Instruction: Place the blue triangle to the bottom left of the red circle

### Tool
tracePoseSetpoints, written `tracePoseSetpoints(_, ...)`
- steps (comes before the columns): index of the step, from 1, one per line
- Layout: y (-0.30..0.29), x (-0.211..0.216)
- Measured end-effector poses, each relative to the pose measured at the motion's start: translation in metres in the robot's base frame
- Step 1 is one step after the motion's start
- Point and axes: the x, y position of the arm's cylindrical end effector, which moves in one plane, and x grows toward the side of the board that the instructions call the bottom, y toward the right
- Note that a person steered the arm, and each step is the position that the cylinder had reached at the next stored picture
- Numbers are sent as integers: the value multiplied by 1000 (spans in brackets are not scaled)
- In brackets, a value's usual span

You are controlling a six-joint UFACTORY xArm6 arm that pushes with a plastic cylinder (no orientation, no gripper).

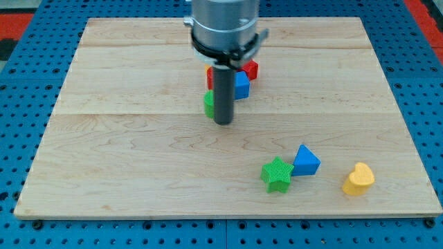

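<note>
So the worktop is a pale wooden board with visible plank seams, sitting on a blue pegboard base full of little holes, with a bit of red showing at the view's top right corner. The arm's grey housing comes down from the view's top, and my tip sits just below a cluster of blocks near the middle. No fingers on this rig, just the rod, so nothing to open or close. That cluster is half hidden behind the rod: a red block, a blue block and a green one, shapes hard to tell. The blue triangle is well apart, toward the view's bottom right, touching a green star. A yellow heart sits near them, further right.
</note>
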Motion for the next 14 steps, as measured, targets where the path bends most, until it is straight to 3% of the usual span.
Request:
tracePoseSetpoints(1, -34, -22)
tracePoseSetpoints(3, 51, -16)
tracePoseSetpoints(4, 50, -17)
tracePoseSetpoints(5, 110, -17)
tracePoseSetpoints(7, 182, 36)
tracePoseSetpoints(9, 154, 118)
tracePoseSetpoints(11, 70, 80)
tracePoseSetpoints(13, 82, 38)
tracePoseSetpoints(14, 36, 34)
